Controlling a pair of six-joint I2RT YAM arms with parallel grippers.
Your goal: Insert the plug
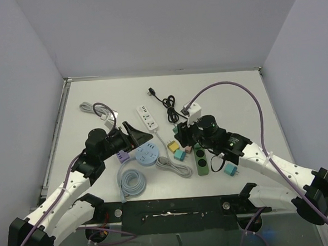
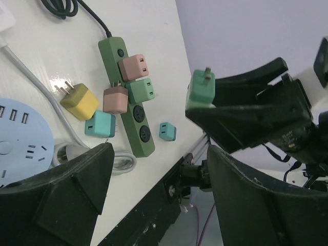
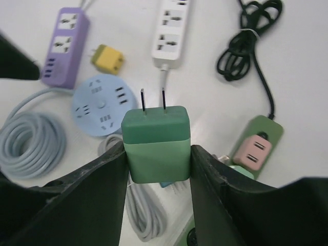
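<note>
My right gripper [image 3: 158, 149] is shut on a two-tone green plug [image 3: 157, 141], held above the table with its two prongs pointing away from the wrist. In the left wrist view the same plug [image 2: 201, 91] shows in the right gripper's fingers. Below it lie the blue round power strip [image 3: 101, 105] and the green power strip [image 3: 266, 133], which carries a pink plug [image 3: 253, 152]. My left gripper [image 2: 159, 200] is open and empty, hovering above the table beside the blue round strip [image 1: 148, 154] and the purple strip [image 1: 121, 157]. My right gripper [image 1: 182, 134] hangs just left of the green strip [image 1: 201, 160].
A white power strip [image 1: 147, 117], a coiled black cable [image 1: 165, 103] and a white adapter [image 1: 192, 110] lie further back. A yellow plug [image 1: 173, 147] and a teal plug [image 1: 179, 154] lie between the strips, another teal plug to the right of the green strip. A grey-blue cable coil [image 1: 131, 182] lies at the front.
</note>
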